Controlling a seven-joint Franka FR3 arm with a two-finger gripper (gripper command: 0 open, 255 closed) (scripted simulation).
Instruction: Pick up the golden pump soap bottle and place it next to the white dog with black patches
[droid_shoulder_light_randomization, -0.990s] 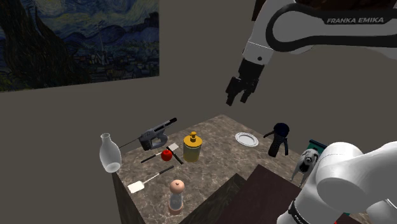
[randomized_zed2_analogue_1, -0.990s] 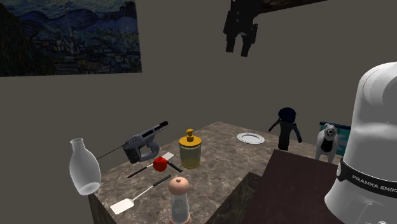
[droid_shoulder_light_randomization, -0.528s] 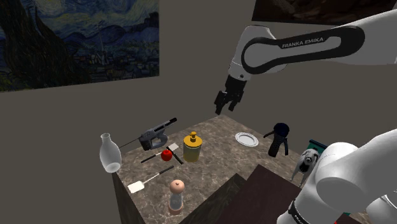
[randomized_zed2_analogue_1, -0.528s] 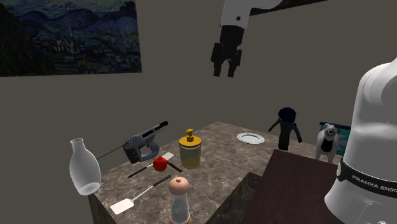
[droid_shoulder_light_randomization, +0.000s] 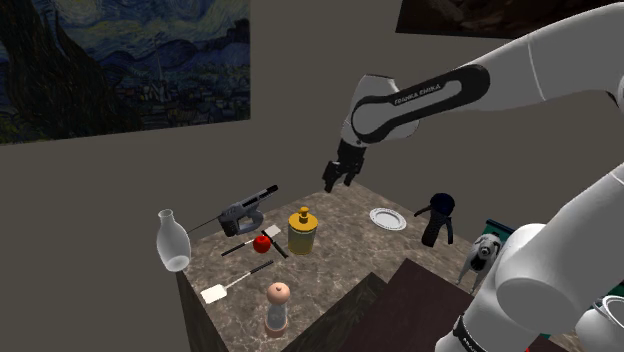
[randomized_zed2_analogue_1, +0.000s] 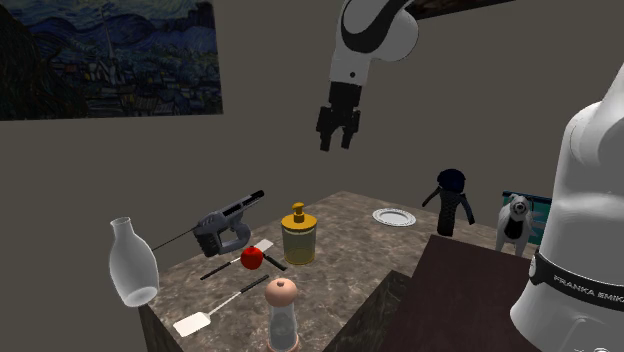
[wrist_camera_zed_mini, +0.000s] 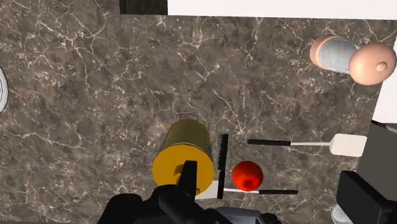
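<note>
The golden pump soap bottle (droid_shoulder_light_randomization: 302, 233) stands upright near the middle of the marble table (droid_shoulder_light_randomization: 340, 265), also seen in the second exterior view (randomized_zed2_analogue_1: 299, 236). The wrist view looks down on the bottle's round golden top (wrist_camera_zed_mini: 183, 153). The white dog with black patches (droid_shoulder_light_randomization: 484, 252) stands on the table, at its right part, beside the stand (randomized_zed2_analogue_1: 515, 222). My gripper (droid_shoulder_light_randomization: 336, 181) hangs open in the air, well above the table and a little to the right of the bottle in the shoulder view (randomized_zed2_analogue_1: 336, 140). Nothing is between its fingers.
Close to the bottle lie a red ball (droid_shoulder_light_randomization: 262, 242), a grey drill-like tool (droid_shoulder_light_randomization: 245, 212) and a white spatula (droid_shoulder_light_randomization: 232, 285). A clear glass bottle (droid_shoulder_light_randomization: 172, 242) stands at the left corner, a grinder (droid_shoulder_light_randomization: 278, 305) at the front. A white plate (droid_shoulder_light_randomization: 387, 218) and a black figure (droid_shoulder_light_randomization: 438, 218) are at the right.
The arm has swung down and to the left in both exterior views, bringing the open gripper lower and closer over the bottle. The objects on the table have not moved.
</note>
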